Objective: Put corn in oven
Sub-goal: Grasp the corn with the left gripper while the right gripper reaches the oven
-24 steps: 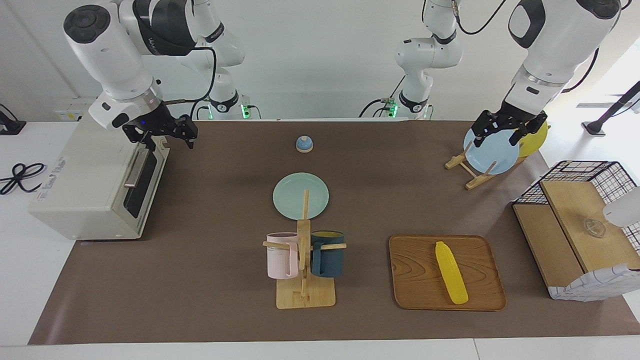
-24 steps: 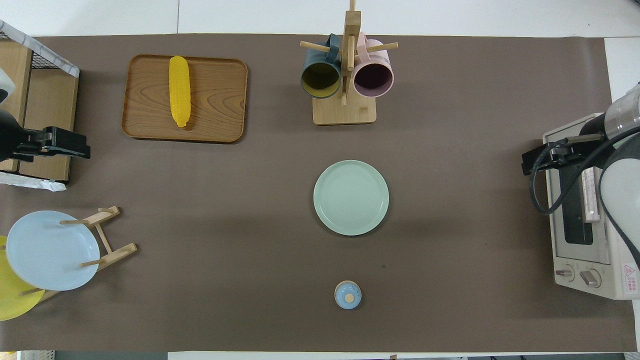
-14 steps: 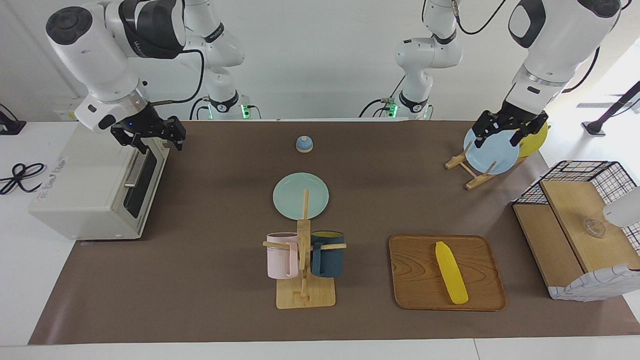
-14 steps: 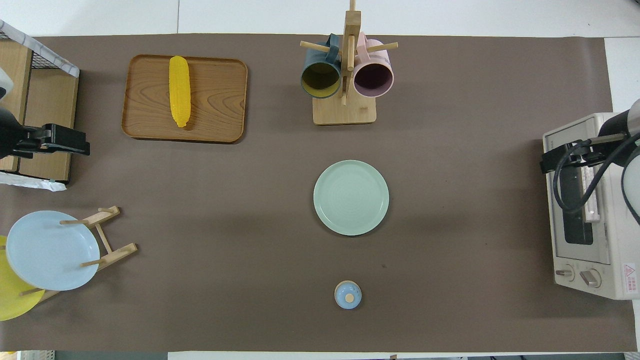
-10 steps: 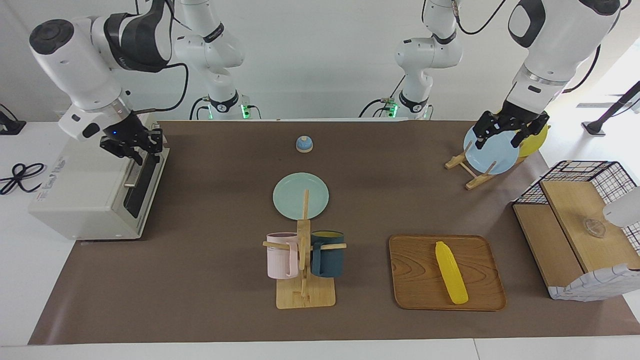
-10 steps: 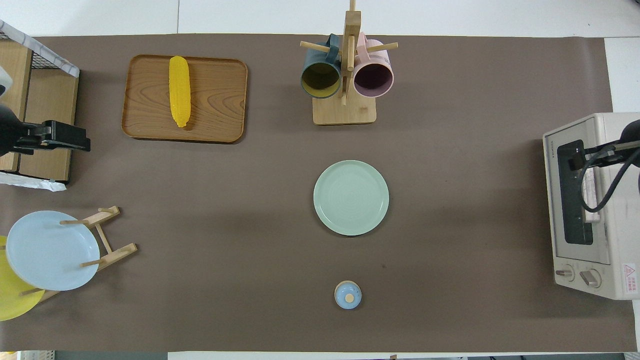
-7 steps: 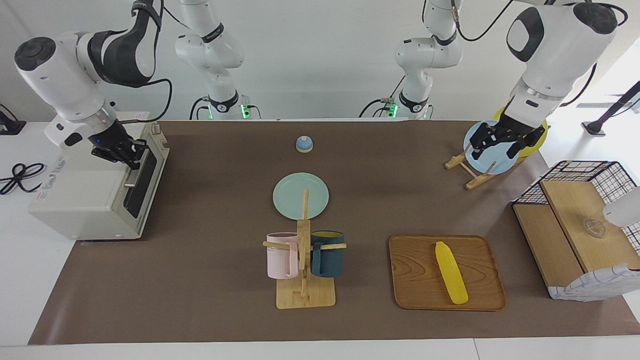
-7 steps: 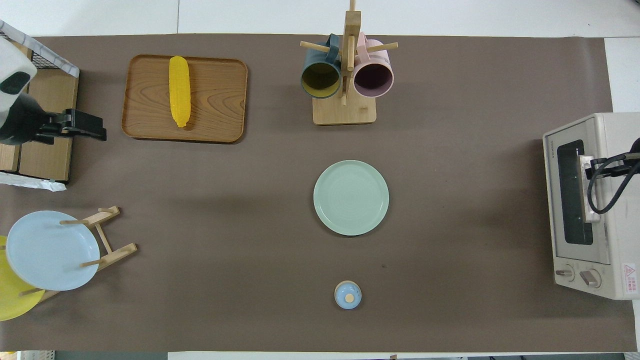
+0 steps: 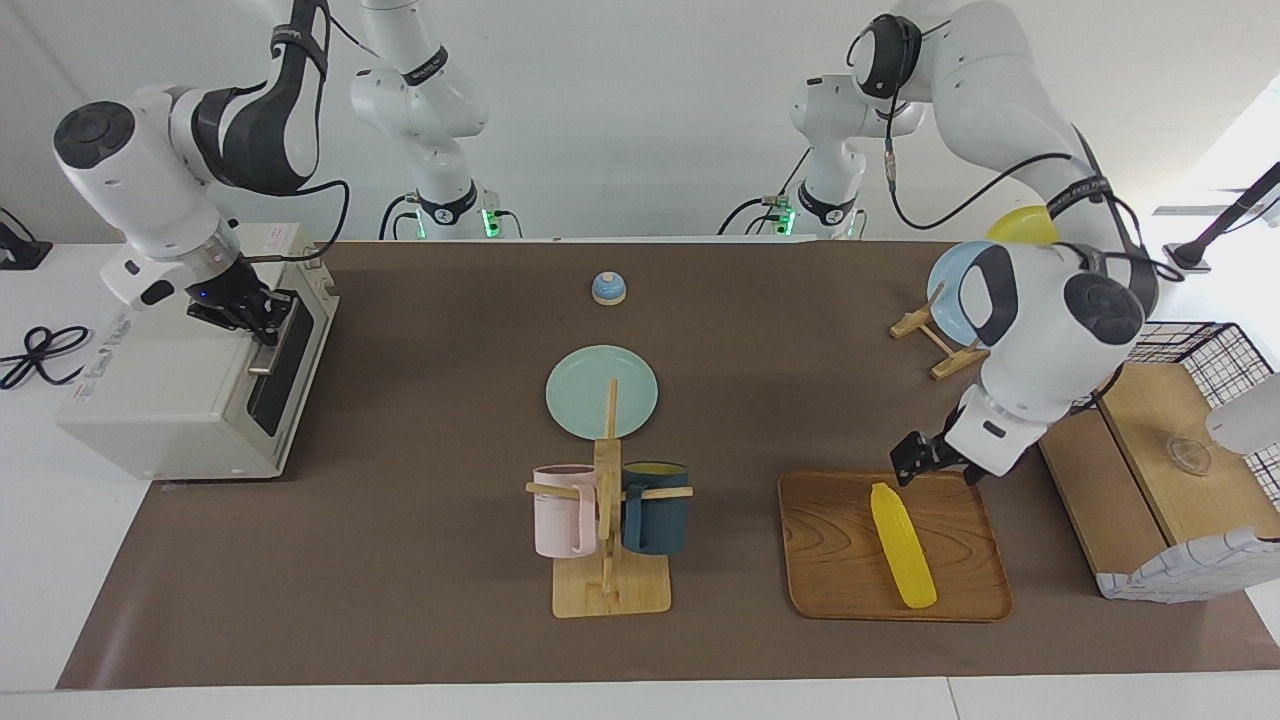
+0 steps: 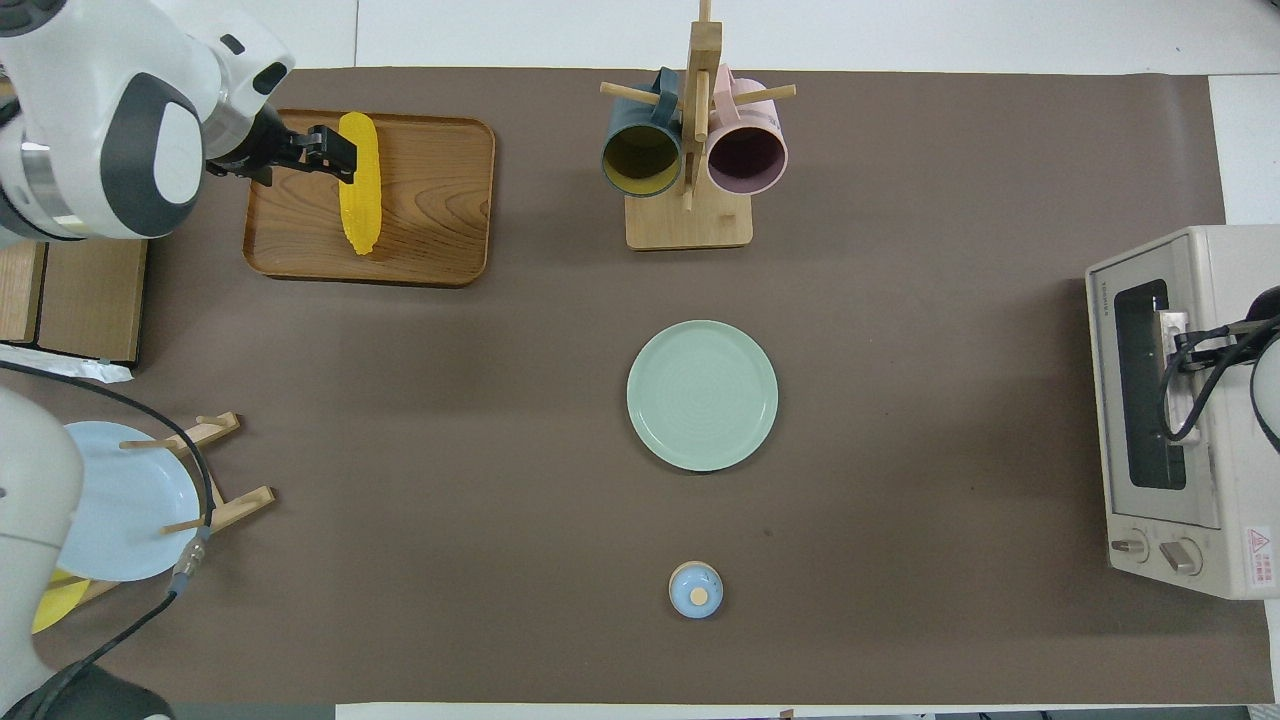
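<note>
**Inspector:** Yellow, ribbed, and untouched: the corn [image 9: 903,545] lay flat on the wooden tray [image 9: 840,560], toward the left arm's end of the tabletop [image 9: 420,560]. The left end effector [image 9: 932,468] hung over the tray beside the cob with its jaws wide. I judged that to be a pre-grasp stance, spread to straddle the cob.

**Reviewer:** And the oven [image 9: 160,400]?

**Inspector:** Its door [image 9: 285,375] stood closed at the right arm's end. The right end effector [image 9: 250,308] was at the handle [image 9: 268,348], with its fingertips brought together. Whether it clamped the bar or merely rested against it could not be told.

**Reviewer:** Why there?

**Inspector:** In my judgement, to pull the door down. The corn cannot go in until it opens.
</note>
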